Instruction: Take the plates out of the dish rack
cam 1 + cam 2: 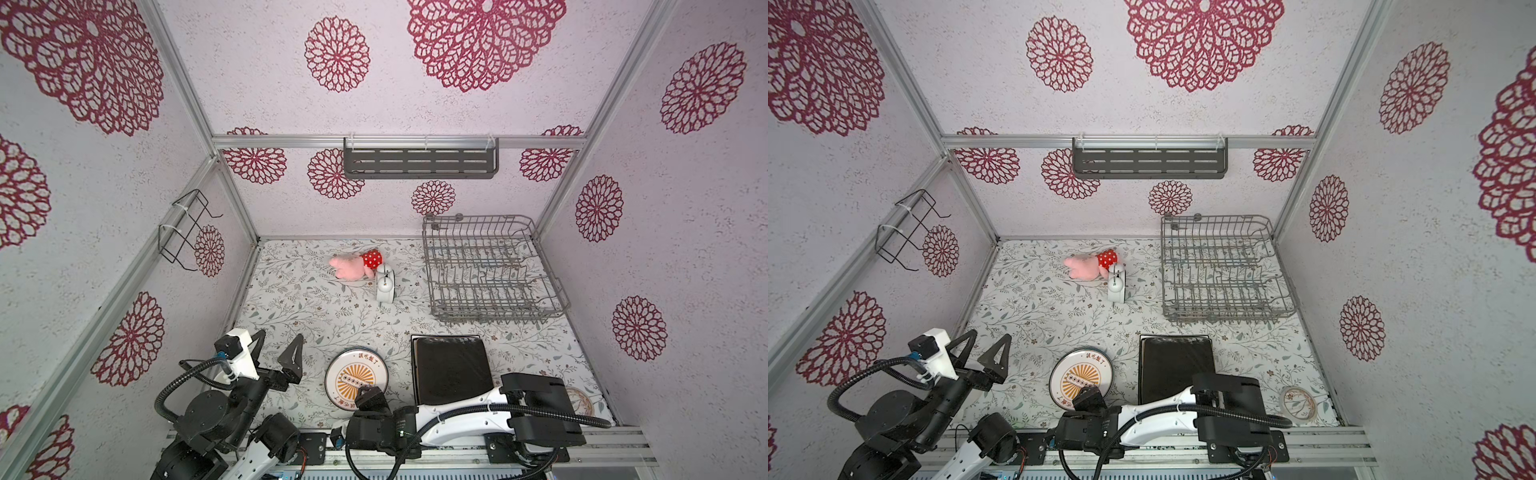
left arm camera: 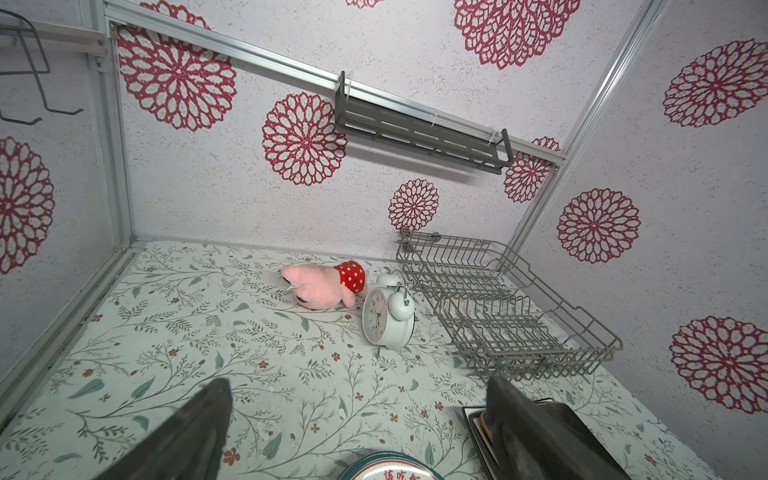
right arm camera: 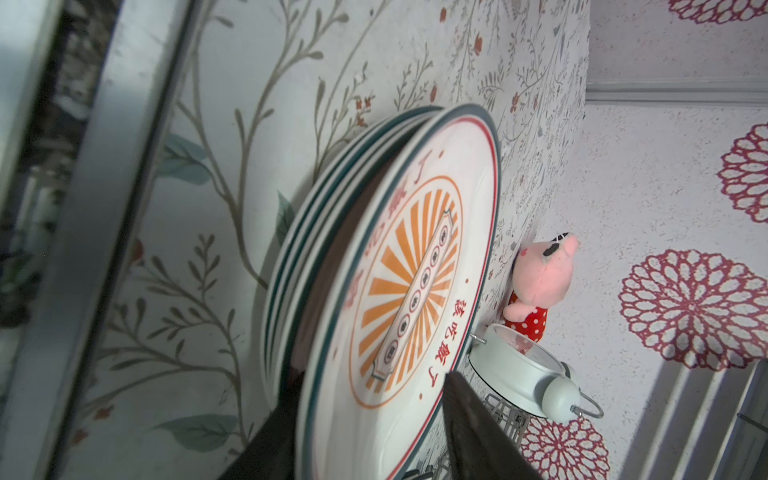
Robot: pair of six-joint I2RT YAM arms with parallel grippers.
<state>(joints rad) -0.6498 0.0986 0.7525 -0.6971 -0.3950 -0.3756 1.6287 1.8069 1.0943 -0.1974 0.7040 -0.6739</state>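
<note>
Spanning the floor of the booth, the flowered desk point(image 1: 291, 299) carries the grey wire dish rack point(image 1: 494, 270) at its far right, with no plates in it. Nearer, a stack of dark square plates point(image 1: 453, 365) lies beside a stack of round printed plates point(image 1: 355, 376). The right end effector point(image 3: 370, 432) straddles the top round plate's rim, fingers parted around it. The left end effector point(image 1: 276, 349) hangs released, wide apart.

hidden: square plates point(image 1: 453, 365) near edge under right arm | round stack point(image 2: 386, 467) cropped
</note>
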